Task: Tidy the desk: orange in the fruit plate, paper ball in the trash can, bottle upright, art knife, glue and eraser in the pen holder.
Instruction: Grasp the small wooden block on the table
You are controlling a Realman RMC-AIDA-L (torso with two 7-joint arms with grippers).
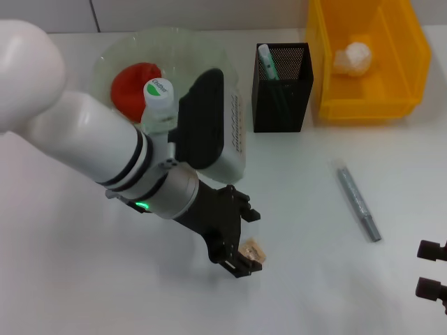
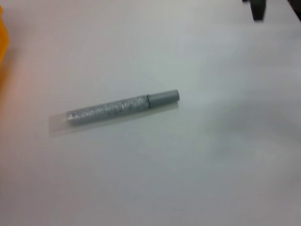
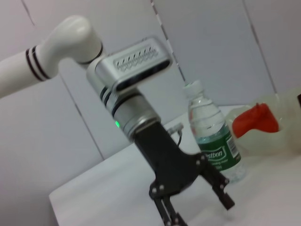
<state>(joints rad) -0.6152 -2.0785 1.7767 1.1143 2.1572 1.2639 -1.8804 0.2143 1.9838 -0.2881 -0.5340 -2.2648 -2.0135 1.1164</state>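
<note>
Nearest to us, our left gripper (image 1: 246, 257) hangs low over the white table (image 1: 314, 279) with its fingers spread wide; in the right wrist view (image 3: 197, 207) the 2 fingers stand clearly apart and hold nothing. Just beside its fingertips lies the eraser (image 1: 253, 249), flat on the table, touching or nearly touching 1 finger; we cannot tell which.

Behind the arm, the bottle (image 1: 158, 101) stands upright next to the fruit plate (image 1: 119, 52), its green label showing in the right wrist view (image 3: 214, 141). Our red pepper (image 1: 134, 82) sits in the plate. Further right, the pen holder (image 1: 281, 91) stands upright with a pale green stick (image 1: 267, 61) leaning inside it. Beside it, the trash can (image 1: 363, 56) holds the paper ball (image 1: 352, 58).

On the open table lies a grey pen-like tool (image 1: 358, 202), well apart from everything else (image 2: 122, 108). Our right gripper (image 1: 433, 269) shows only at the edge, and we cannot tell how it stands.
</note>
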